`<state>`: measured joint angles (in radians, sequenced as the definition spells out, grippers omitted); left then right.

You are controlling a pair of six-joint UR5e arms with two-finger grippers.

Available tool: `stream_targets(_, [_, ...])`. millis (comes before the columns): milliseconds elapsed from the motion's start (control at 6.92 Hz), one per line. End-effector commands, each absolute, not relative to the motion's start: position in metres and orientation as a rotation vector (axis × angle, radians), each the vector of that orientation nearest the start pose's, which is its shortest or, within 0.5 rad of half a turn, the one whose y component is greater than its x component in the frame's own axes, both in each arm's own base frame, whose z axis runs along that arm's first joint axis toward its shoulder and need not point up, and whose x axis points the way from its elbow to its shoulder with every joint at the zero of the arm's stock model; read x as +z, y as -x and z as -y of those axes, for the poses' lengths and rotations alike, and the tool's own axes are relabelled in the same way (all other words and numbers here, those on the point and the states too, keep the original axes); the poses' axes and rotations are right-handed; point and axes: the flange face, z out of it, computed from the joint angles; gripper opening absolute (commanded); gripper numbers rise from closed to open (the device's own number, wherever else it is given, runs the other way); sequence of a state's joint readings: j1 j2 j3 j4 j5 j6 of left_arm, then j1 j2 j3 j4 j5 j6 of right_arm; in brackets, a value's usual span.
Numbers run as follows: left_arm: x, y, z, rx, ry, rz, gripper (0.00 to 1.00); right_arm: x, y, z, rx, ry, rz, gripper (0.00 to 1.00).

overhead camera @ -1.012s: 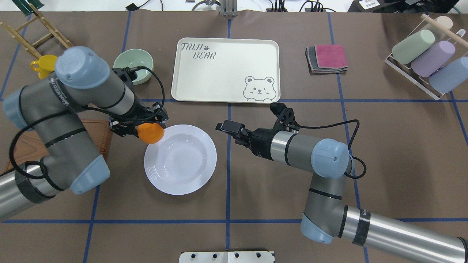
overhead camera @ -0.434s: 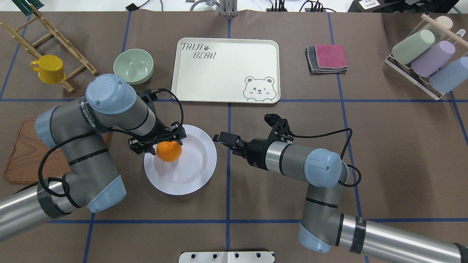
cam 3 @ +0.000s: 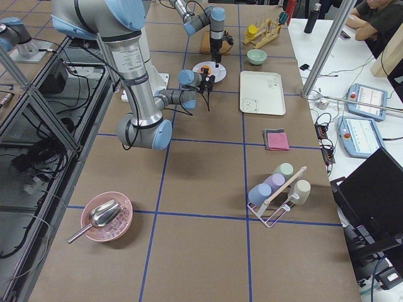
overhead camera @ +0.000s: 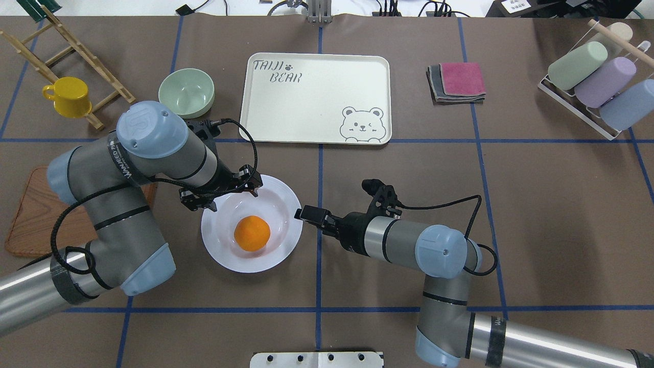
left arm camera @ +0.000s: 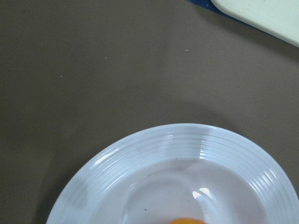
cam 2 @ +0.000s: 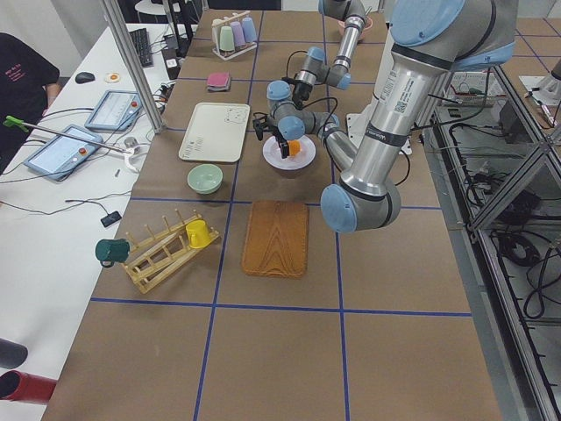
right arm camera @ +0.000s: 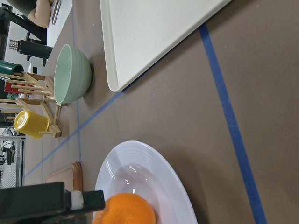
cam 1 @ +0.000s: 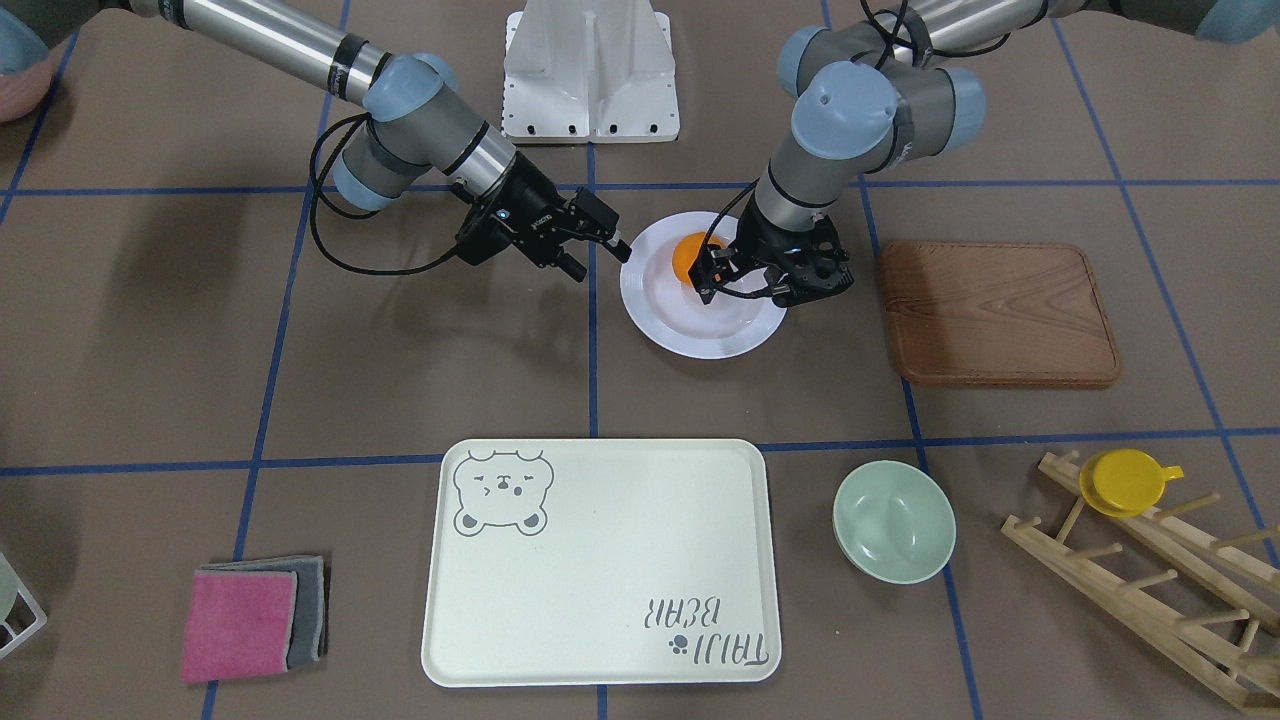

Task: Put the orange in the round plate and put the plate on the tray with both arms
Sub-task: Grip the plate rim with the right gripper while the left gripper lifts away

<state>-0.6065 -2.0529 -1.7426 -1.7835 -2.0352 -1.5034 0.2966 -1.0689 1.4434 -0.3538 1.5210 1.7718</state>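
The orange [overhead camera: 252,233] lies free in the well of the white round plate [overhead camera: 280,203], toward its near side. My left gripper [overhead camera: 220,197] hangs open over the plate's far-left rim, nothing between its fingers, a short way from the orange [cam 1: 693,252]. My right gripper [overhead camera: 302,212] is open, low at the plate's right rim, pointing at it. The cream tray [overhead camera: 314,97] with the bear drawing lies bare beyond the plate. In the right wrist view the orange [right arm camera: 126,210] sits in the plate [right arm camera: 159,172]. The left wrist view shows the plate [left arm camera: 177,186] from above.
A pale green bowl [overhead camera: 186,92] stands left of the tray. A yellow cup [overhead camera: 69,97] hangs on a wooden rack at far left. A wooden board [overhead camera: 30,214] lies under my left arm. Folded cloths [overhead camera: 457,82] and a cup rack [overhead camera: 592,82] are at right.
My left gripper carried the orange over the plate and opened; the orange now rests in the plate. My right gripper moved nearer to the plate's right rim.
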Motion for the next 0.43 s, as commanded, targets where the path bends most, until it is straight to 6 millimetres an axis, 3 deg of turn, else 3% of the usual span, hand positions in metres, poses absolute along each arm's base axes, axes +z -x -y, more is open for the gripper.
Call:
stream_targets(0, [0.276,-0.456,0.45,-0.294,0.108,-0.968,0.98,0.283,0.611,0.316,0.432,-0.121,1.606,1.0])
stream_targets(289, [0.277,-0.443,0.459,-0.268,0.075,-0.973,0.98,0.282,0.615,0.315,0.43,-0.118,1.604,1.0])
